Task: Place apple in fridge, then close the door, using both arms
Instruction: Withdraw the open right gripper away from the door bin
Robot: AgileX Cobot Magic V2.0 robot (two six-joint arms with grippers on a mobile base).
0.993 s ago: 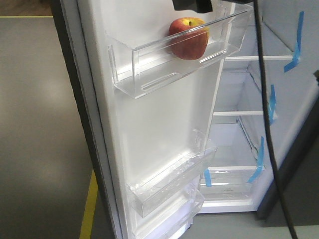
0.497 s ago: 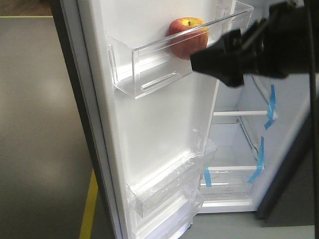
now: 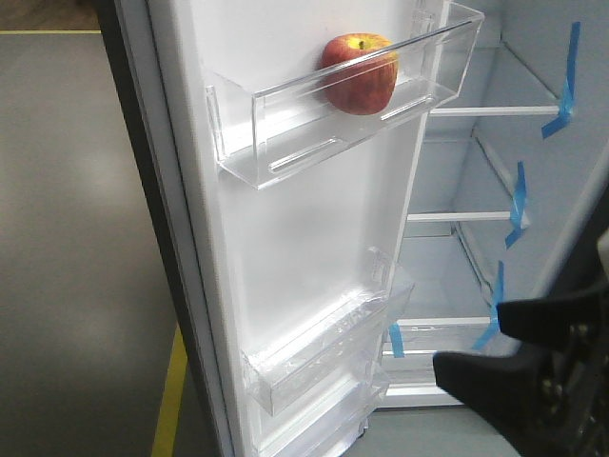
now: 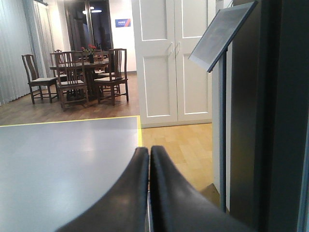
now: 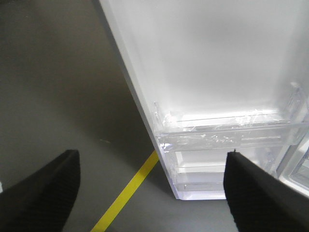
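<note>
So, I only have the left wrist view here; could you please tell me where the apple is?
Observer: The apple sits in the top clear bin of the open door.
Operator: Thank you. And how is the other arm's end placed?
Observer: The right pincer is open and empty, pointing toward the door's lower bin.

The door point(image 3: 304, 238) runs off the top and bottom edges. The right gripper point(image 3: 469, 343), dark and blurred, is cut by the right and bottom edges and hides the lower right corner of the fridge point(image 3: 457, 162). The left gripper point(image 4: 148, 151) is cut off at its base. The far blue sign point(image 4: 122, 22) is too small to read.
</note>
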